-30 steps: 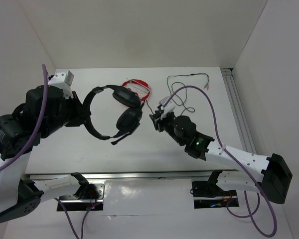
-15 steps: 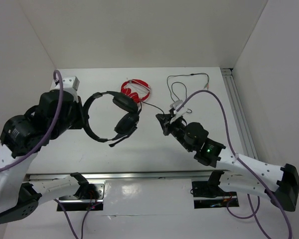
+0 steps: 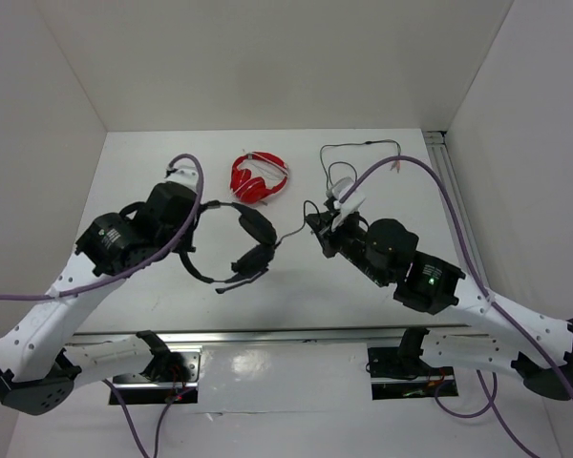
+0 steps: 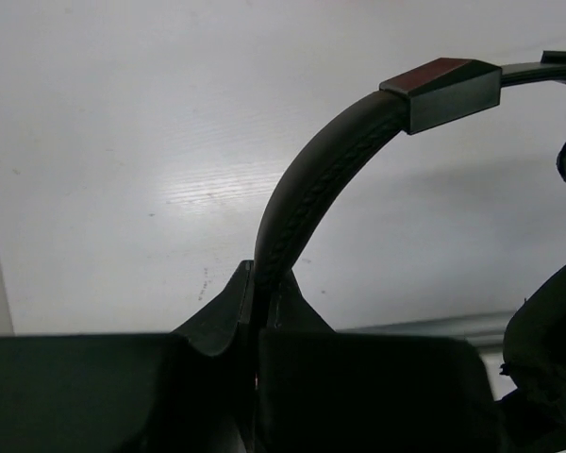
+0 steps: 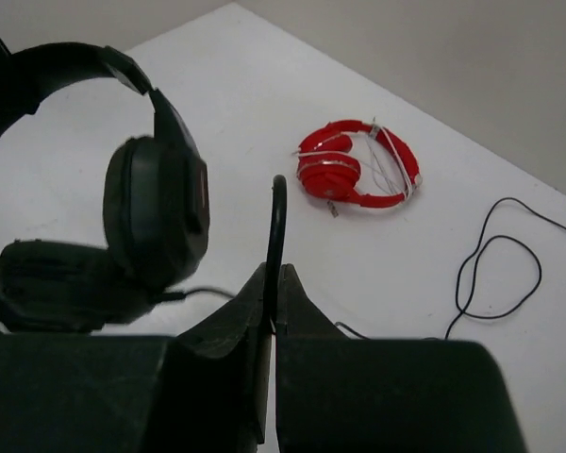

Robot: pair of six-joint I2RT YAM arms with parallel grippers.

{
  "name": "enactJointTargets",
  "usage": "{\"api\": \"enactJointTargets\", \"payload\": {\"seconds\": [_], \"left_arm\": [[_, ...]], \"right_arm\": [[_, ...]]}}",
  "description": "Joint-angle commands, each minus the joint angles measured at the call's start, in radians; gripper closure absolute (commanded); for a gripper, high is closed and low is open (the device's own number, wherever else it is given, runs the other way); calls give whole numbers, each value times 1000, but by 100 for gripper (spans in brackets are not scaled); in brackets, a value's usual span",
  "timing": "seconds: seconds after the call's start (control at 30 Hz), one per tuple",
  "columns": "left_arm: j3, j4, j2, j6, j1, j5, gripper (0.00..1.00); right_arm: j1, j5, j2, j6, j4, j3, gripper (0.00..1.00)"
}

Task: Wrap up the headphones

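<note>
The black headphones (image 3: 254, 239) hang above the table in the middle of the top view, earcups to the right. My left gripper (image 3: 190, 250) is shut on their thin headband (image 4: 313, 179), and its fingertips (image 4: 264, 288) pinch the band edge-on. My right gripper (image 3: 313, 227) is shut on the thin black cable (image 5: 277, 219), which rises from between its fingers (image 5: 297, 297). In the right wrist view one earcup (image 5: 156, 212) hangs just left of the gripper. The rest of the cable (image 3: 349, 148) trails in loops toward the back right.
Smaller red headphones (image 3: 260, 176) lie on the table behind the black ones, and they also show in the right wrist view (image 5: 358, 170). A cable loop (image 5: 495, 274) lies on the table at right. A metal rail (image 3: 454, 205) runs along the right edge.
My left arm swung right and nearer, carrying the headphones right and toward the front. My right gripper shifted slightly right, and closed on the cable.
</note>
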Motion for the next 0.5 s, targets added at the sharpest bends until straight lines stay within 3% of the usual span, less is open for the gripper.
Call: {"api": "enactJointTargets", "payload": {"seconds": [0.0,0.13,0.27,0.47], "left_arm": [[-29,145,0,99,-96,172,100],[-38,168,52,138,-249,231,100],[-29,103,121,72,-313,-30,100],[40,5,141,-64,-313,-186,100]], "right_arm": [[9,-69,12,-61,-152,85,100],[18,-106,24,-70,-239,145,100],[18,-86,18,-70,-295,178,100],[18,49,-42,-59,-246,126,100]]}}
